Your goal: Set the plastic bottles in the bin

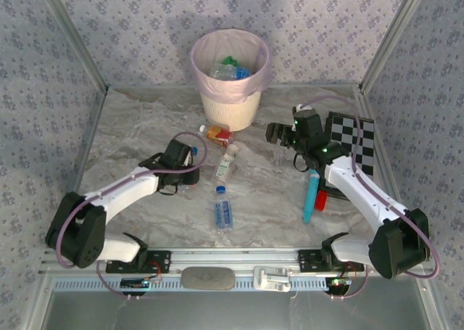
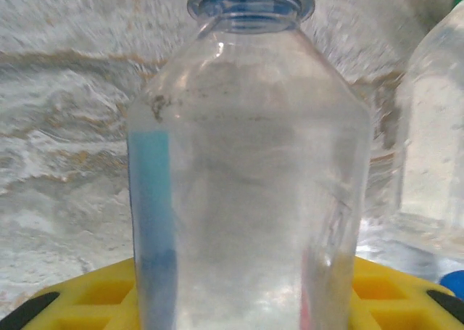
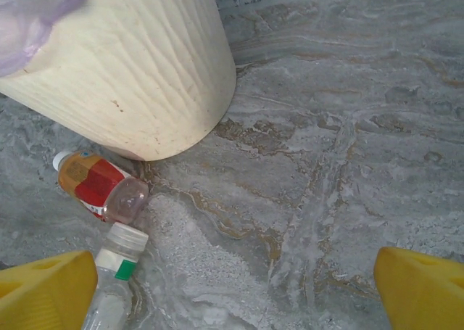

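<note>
A clear plastic bottle (image 2: 246, 163) with a blue cap stands between the yellow jaws of my left gripper (image 2: 243, 297), which is closing on it; from above this gripper (image 1: 185, 163) is left of centre. Another clear bottle (image 2: 435, 141) lies just to its right. On the table lie an orange-red labelled bottle (image 1: 216, 133) (image 3: 98, 185), a white-capped bottle (image 1: 227, 163) (image 3: 116, 272) and a blue-labelled bottle (image 1: 222, 211). The cream bin (image 1: 230, 76) (image 3: 130, 62) with its pink bag holds several bottles. My right gripper (image 1: 279, 138) (image 3: 235, 294) is open over bare table, right of the bin.
A turquoise stick with a red object next to it lies beside the right arm. A black-and-white chequered board (image 1: 355, 141) sits at the right. Patterned walls close in the back and both sides of the marbled table (image 1: 145, 127).
</note>
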`<action>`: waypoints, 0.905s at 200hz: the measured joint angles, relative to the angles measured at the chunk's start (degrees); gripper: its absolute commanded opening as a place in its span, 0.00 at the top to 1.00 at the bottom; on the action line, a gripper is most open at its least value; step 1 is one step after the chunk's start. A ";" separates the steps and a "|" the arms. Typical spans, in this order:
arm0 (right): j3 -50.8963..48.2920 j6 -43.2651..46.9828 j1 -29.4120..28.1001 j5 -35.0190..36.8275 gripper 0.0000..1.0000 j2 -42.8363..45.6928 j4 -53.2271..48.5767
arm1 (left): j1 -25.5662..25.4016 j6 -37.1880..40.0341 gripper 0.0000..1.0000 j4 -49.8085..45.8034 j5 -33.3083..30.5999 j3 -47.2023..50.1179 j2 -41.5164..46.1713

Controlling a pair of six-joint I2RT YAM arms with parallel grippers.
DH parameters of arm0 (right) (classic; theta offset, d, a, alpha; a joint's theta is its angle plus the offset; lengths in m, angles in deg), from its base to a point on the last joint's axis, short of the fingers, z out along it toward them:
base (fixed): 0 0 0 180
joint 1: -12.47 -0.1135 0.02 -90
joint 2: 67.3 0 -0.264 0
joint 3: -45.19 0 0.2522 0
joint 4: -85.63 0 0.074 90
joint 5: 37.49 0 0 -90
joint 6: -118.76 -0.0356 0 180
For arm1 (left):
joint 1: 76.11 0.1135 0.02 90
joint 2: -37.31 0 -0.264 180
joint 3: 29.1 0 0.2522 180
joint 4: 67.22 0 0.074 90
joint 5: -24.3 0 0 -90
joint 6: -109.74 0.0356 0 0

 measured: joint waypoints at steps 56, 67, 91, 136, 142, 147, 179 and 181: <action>-1.95 -0.66 3.65 -7.61 0.00 -0.39 1.81 | 0.00 -0.57 0.58 2.23 -0.72 -4.63 7.41; -2.14 -0.90 3.80 -8.59 0.00 -0.52 2.03 | 0.00 -0.04 0.58 2.89 -0.87 -7.26 7.85; -2.80 -1.11 3.80 -10.45 0.00 -0.57 2.21 | 0.42 2.51 0.58 4.24 -1.07 -14.80 7.50; -4.17 -1.55 3.80 -12.72 0.00 -0.46 2.71 | 4.39 7.85 0.58 5.29 1.79 -34.03 -1.07; -4.50 -1.68 3.80 -12.90 0.00 -0.31 2.82 | 4.94 8.33 0.58 5.44 2.34 -36.52 -2.80; -4.76 -1.73 3.80 -13.07 0.00 -0.13 2.89 | 5.33 8.68 0.58 5.66 2.78 -38.34 -4.13; -6.29 -2.38 3.80 -13.42 0.00 1.77 2.99 | 7.19 11.61 0.58 4.28 5.49 -50.97 -13.77; -6.38 -2.45 3.80 -13.51 0.00 1.95 2.99 | 7.21 11.78 0.58 4.11 5.49 -51.65 -14.32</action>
